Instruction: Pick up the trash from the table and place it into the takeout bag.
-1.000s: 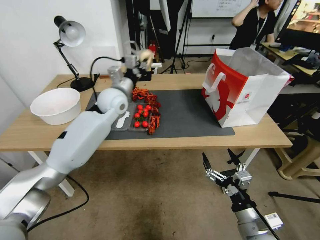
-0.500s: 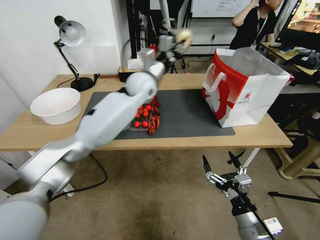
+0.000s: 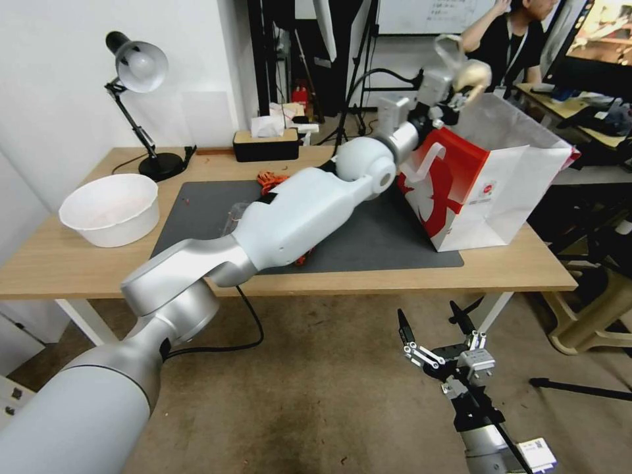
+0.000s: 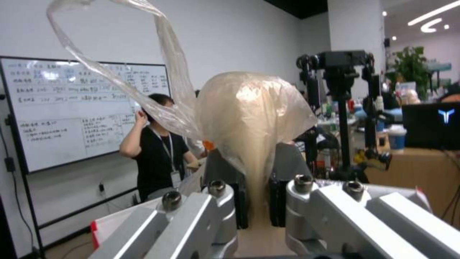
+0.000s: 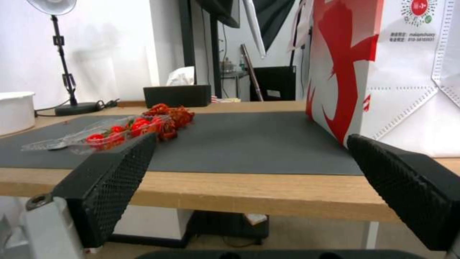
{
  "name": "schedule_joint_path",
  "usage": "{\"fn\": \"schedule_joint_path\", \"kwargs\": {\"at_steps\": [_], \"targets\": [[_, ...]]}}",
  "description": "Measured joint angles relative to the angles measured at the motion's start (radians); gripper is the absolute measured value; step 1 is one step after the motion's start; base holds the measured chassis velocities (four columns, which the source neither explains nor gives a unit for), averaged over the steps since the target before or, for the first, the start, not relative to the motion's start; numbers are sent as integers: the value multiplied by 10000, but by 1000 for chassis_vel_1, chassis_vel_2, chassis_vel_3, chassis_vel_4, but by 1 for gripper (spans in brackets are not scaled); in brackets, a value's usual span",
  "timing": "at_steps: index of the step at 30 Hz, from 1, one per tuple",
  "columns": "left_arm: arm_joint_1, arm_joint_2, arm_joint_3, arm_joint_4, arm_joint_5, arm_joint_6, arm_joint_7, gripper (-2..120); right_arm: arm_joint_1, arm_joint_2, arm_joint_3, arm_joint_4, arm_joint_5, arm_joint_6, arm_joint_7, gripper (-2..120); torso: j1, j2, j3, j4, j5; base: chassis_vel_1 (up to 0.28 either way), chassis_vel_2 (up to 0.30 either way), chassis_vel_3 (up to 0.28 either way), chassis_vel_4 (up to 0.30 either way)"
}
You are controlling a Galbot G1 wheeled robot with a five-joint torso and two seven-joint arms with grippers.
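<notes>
Left tool point(image 3: 454, 89) swung from over the tabletop point(image 3: 329, 164), now above takeout bag point(image 3: 487, 178) mouth, clamped on clear bag with pale lump point(image 4: 254, 108). Ready for release. Right tool point(image 3: 438, 339) open, idle below.

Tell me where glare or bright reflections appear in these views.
Head view: the screen at top right glows bright. Left wrist view: bright patches glare on the whiteboard, and highlights sit on the clear bag pinched in the left tool.
</notes>
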Motion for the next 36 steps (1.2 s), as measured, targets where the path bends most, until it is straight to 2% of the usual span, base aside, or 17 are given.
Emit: {"fn": "schedule_joint_path", "kwargs": {"at_steps": [5, 6, 7, 10, 12, 15, 16, 20, 22, 29, 30, 32, 36], "targets": [[-16, -35, 230, 127, 243, -116, 151, 7, 30, -4, 14, -54, 0, 31, -6, 100, 0, 0, 0, 2, -1, 0, 0, 0, 0], [-14, -62, 254, 162, 250, -120, 150, 11, 56, -4, 11, -70, 0, 32, -7, 100, 0, 0, 0, 2, -1, 0, 0, 0, 0], [-14, -62, 254, 162, 250, -120, 150, 11, 56, -4, 11, -70, 0, 32, -7, 100, 0, 0, 0, 2, -1, 0, 0, 0, 0], [17, -149, 269, 251, 252, -136, 145, 27, 115, 5, -50, -107, -11, 32, -9, 100, 0, 0, 0, 1, 0, 0, 0, 0, 0], [25, -174, 280, 263, 254, -144, 144, 29, 129, 5, -66, -118, -13, 32, -9, 100, 0, -1, 0, 1, 0, 0, 0, 0, 0], [71, -221, 280, 267, 291, -165, 131, 45, 152, -1, -78, -128, -15, 32, -14, 100, 0, 0, -1, 0, -1, 0, 0, 0, 0], [71, -221, 280, 267, 291, -165, 131, 45, 152, -1, -78, -128, -15, 32, -14, 100, 0, 0, -1, 0, -1, 0, 0, 0, 0], [87, -177, 279, 225, 398, -180, 96, 61, 152, -30, -78, -128, -10, 33, -17, 100, 0, 0, 0, 0, -1, 0, 0, 0, 0], [87, -175, 280, 223, 398, -180, 94, 61, 152, -31, -79, -128, -10, 33, -18, 100, 0, 0, 0, 0, -1, 0, 0, 0, 0], [76, -139, 307, 205, 409, -168, 46, 89, 166, -50, -101, -132, -7, 33, -18, 100, 0, 0, -1, 1, -1, 0, 0, 0, 0], [76, -139, 307, 205, 409, -168, 46, 89, 166, -50, -101, -132, -7, 33, -18, 100, 0, 0, -1, 1, -1, 0, 0, 0, 0], [62, -125, 316, 203, 419, -160, 7, 99, 179, -57, -115, -132, -5, 33, -18, 100, 0, -1, 0, 0, -1, 0, 0, 0, 0], [51, -111, 324, 198, 425, -151, -40, 100, 185, -64, -120, -131, -3, 33, -18, 100, 0, 0, -1, 1, -1, 0, 0, 0, 0]]}}
